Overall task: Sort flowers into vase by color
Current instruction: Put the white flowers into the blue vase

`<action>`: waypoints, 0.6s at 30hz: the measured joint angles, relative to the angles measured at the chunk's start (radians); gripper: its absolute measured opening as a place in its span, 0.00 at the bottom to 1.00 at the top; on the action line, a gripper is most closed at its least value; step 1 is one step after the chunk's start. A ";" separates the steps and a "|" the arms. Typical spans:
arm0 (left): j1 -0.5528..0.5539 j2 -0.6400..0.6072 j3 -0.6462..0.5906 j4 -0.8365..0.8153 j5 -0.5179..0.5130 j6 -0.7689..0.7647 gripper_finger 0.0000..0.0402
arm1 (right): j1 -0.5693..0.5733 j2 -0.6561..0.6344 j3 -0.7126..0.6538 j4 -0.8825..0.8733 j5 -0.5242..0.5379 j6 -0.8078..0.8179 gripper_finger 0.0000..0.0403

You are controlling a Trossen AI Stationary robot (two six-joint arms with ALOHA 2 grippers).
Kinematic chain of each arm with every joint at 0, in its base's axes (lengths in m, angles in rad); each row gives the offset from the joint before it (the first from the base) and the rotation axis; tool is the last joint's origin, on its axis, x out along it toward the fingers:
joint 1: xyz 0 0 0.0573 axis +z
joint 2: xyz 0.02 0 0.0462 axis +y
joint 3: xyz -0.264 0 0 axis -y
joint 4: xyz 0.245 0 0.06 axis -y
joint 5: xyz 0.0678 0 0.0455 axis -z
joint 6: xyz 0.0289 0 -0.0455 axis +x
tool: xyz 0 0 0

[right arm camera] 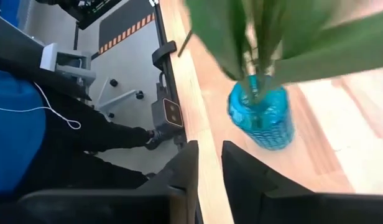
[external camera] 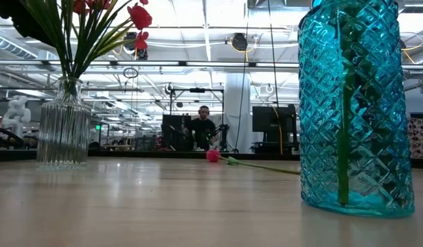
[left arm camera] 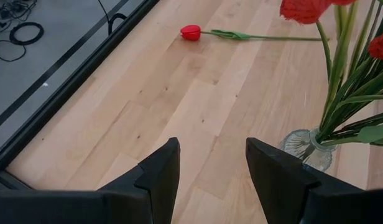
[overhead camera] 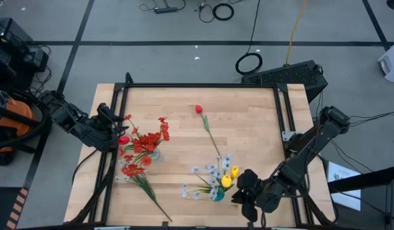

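Lying mid-table, red tulip [overhead camera: 199, 109] well apart from both pincers.

Blurred leaves [right arm camera: 291, 37] above blue vase [right arm camera: 261, 116]

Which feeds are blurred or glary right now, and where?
Right wrist view: green leaves close to the lens are smeared, blue vase soft. Low view: bright ceiling lights wash the background, blue vase looms large and glints. Left wrist view: crisp; the loose red tulip is sharp.
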 joint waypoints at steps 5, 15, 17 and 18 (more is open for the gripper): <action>0.000 0.000 0.000 0.000 0.000 0.000 0.47 | 0.000 -0.094 0.000 -0.067 0.006 0.002 0.08; 0.000 0.000 0.000 0.000 0.000 -0.006 0.47 | -0.004 -0.201 0.000 -0.517 0.006 0.280 0.00; 0.000 0.001 0.000 0.000 0.001 -0.007 0.47 | -0.010 -0.195 0.000 -0.632 -0.001 0.398 0.00; 0.000 0.003 0.000 0.000 0.005 -0.009 0.47 | -0.015 -0.191 0.000 -0.684 -0.002 0.456 0.00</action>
